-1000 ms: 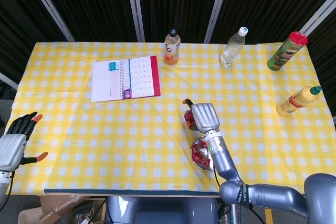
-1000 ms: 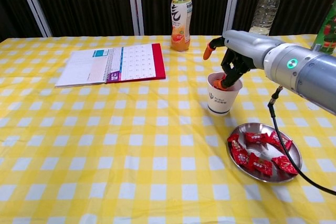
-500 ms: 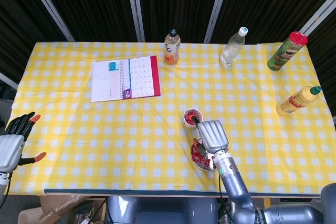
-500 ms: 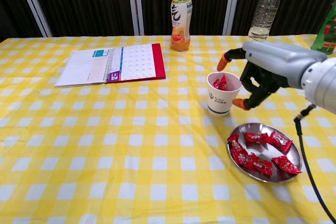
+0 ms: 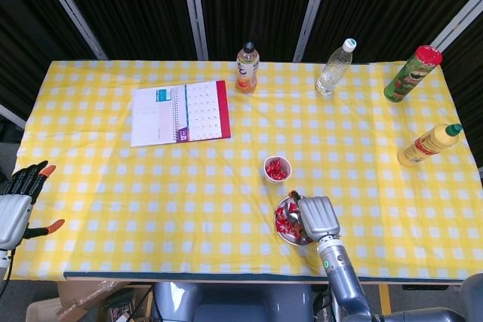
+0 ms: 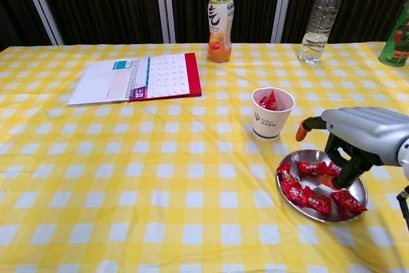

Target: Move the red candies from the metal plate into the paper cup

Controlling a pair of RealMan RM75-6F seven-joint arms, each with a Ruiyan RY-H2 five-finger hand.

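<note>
The metal plate lies at the near right with several red candies on it. Just behind it stands the white paper cup, holding a few red candies. My right hand hangs low over the plate's right half. Its fingers curve down and their orange tips point toward the cup, with the thumb reaching down over the plate. In the head view that right hand covers part of the plate, below the cup. My left hand is off the table's left edge, fingers spread and empty.
A calendar notebook lies at the back left. An orange drink bottle and a clear water bottle stand along the far edge. A green can and a yellow squeeze bottle stand at the right.
My right hand left the cup, where it dropped a candy, and came back and down over the plate. The left hand stayed put.
</note>
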